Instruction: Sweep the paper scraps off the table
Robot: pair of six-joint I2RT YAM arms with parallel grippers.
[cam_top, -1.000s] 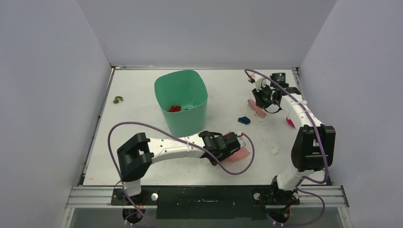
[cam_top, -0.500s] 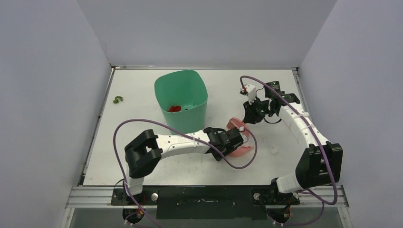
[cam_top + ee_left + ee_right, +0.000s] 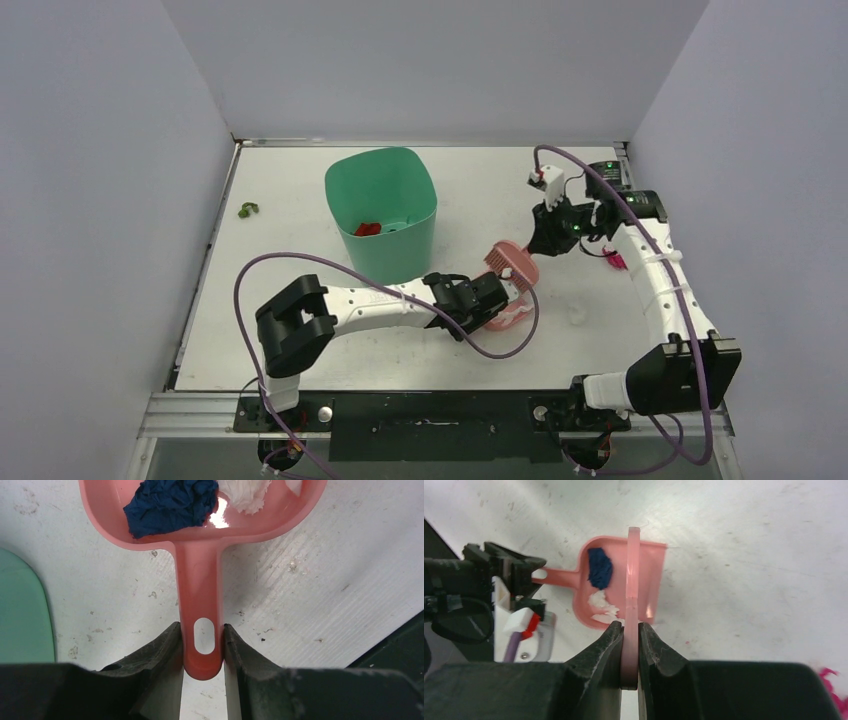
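My left gripper (image 3: 202,630) is shut on the handle of the pink dustpan (image 3: 200,535), which lies flat on the white table (image 3: 300,190). A dark blue paper scrap (image 3: 170,505) and a white wad (image 3: 245,492) lie in the pan. My right gripper (image 3: 630,625) is shut on the pink brush (image 3: 631,575), held edge-on just above the dustpan (image 3: 651,580). In the top view the brush (image 3: 512,262) hangs over the pan's far edge. An olive scrap (image 3: 247,210) lies at the far left, a red-pink scrap (image 3: 612,260) lies beside the right arm.
A green bin (image 3: 382,215) stands just left of the dustpan (image 3: 508,318), with a red scrap (image 3: 367,229) inside. A small white wad (image 3: 577,317) lies right of the pan. Grey walls close three sides of the table.
The right gripper swept the brush toward the front to the dustpan and then rose, and the dark blue scrap went from the table into the pan. The left gripper shifted the pan slightly toward the brush.
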